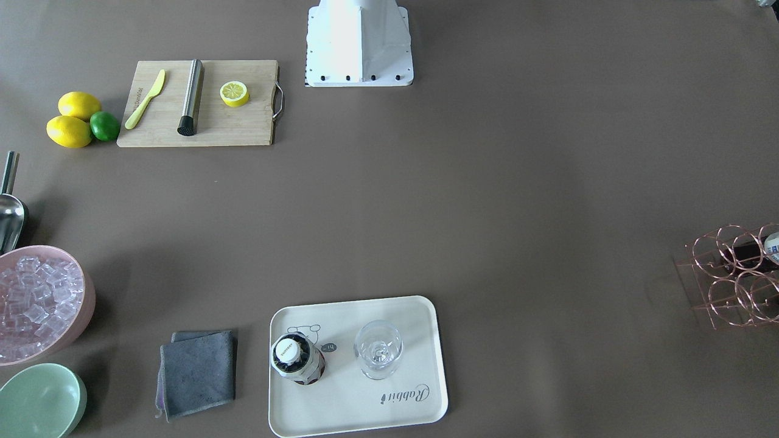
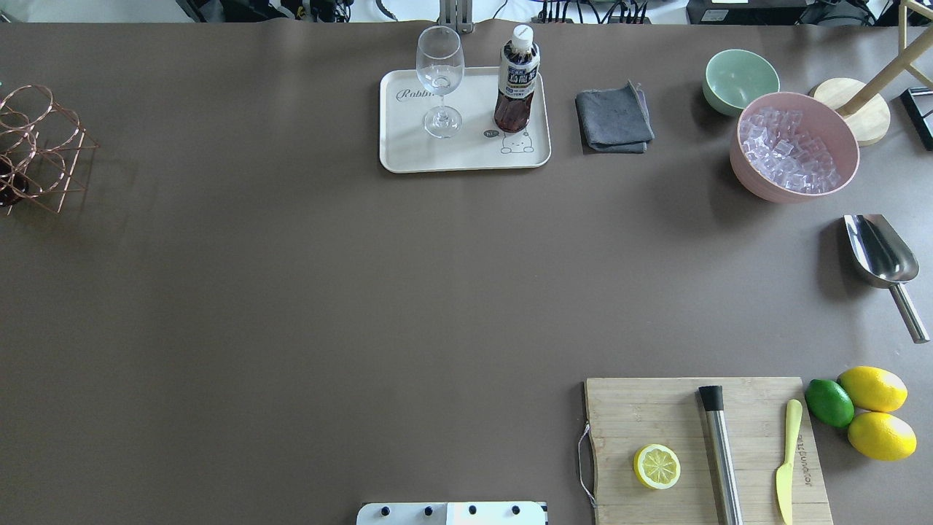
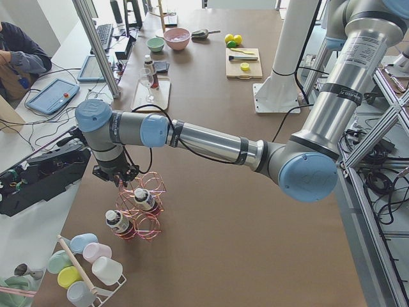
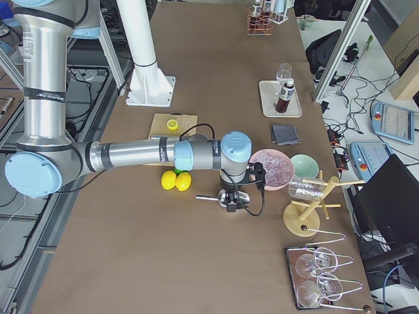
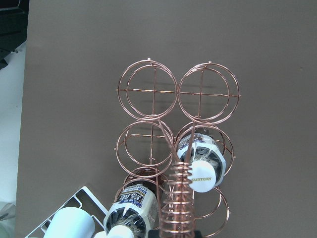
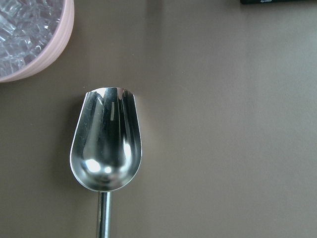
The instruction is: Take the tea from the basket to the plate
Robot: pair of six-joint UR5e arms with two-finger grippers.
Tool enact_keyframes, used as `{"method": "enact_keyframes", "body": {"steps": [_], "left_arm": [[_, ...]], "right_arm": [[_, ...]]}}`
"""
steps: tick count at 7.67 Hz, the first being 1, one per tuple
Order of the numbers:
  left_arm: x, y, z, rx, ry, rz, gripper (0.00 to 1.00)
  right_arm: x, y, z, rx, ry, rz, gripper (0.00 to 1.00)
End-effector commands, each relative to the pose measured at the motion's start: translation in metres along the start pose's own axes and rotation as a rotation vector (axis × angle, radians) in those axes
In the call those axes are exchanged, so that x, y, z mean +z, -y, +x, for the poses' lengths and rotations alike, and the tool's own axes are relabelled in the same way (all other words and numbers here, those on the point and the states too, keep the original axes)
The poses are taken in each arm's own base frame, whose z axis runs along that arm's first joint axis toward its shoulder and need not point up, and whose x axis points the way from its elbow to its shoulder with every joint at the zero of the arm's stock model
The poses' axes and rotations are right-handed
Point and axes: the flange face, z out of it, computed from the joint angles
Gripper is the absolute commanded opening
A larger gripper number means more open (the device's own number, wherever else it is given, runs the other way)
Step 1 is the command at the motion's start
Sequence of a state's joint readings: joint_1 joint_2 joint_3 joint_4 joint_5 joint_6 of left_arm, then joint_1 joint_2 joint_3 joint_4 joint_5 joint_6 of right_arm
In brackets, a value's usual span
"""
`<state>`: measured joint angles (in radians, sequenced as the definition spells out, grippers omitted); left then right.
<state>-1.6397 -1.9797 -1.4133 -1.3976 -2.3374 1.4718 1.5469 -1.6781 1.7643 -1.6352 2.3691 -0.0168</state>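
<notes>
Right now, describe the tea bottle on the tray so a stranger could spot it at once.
Find the cream tray at the far edge of the table, opposite the robot. Two things stand on it: the bottle is by the bear, beside a glass. Unlike that clear glass, it is dark reddish-brown with a white cap.
</notes>
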Motion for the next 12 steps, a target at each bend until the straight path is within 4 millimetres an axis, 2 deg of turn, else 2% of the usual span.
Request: {"method": "enact_keyframes", "body": {"steps": [1, 6, 7, 9, 12], "left_arm": [[0.000, 0.001, 0.000, 0.001, 0.000, -0.001, 0.00], [0.007, 0.006, -0.001, 0.008, -0.011, 0.000, 0.00], [0.010, 0.008, -0.001, -0.020, -0.016, 0.006, 0.99], [0.001, 0.016, -0.003, -0.049, -0.006, 0.006, 0.98], [-0.024, 0.021, 0.009, -0.116, -0.001, 0.008, 0.98]], "right_arm": [[0.007, -0.003, 0.010, 0.024, 0.004, -0.012, 1.00], [0.004, -0.002, 0.009, 0.022, 0.002, -0.007, 1.00], [0.004, -0.002, 0.009, 0.021, 0.002, -0.006, 1.00], [0.004, -0.002, 0.010, 0.023, 0.001, -0.006, 1.00], [0.002, -0.002, 0.009, 0.022, 0.002, -0.003, 1.00]]}}
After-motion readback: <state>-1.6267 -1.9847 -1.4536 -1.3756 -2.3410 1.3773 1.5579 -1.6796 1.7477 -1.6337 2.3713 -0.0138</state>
